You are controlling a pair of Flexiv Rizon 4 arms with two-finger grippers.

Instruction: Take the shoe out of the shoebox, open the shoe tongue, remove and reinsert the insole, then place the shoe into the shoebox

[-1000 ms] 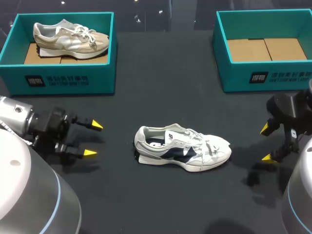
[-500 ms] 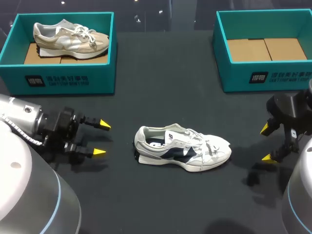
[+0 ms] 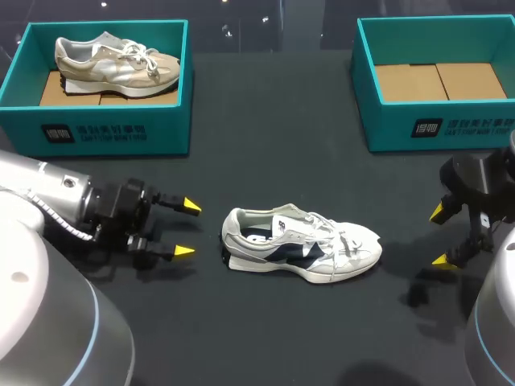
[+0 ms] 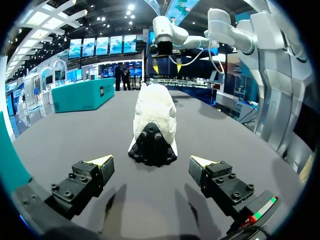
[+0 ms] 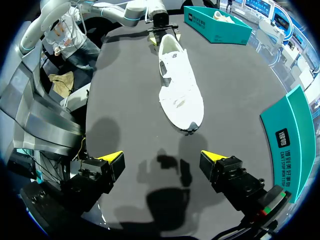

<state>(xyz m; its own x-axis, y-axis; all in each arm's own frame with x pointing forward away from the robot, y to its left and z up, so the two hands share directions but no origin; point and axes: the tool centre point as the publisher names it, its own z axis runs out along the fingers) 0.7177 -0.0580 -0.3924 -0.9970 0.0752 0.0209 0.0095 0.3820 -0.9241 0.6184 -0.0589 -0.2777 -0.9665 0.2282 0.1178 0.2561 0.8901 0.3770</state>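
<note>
White shoe [image 5: 179, 85] ahead of spread claw [image 5: 161, 156]

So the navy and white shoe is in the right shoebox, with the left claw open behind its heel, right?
No: the head view shows the shoe on the table, outside the right shoebox. The left claw is open behind its heel.
</note>
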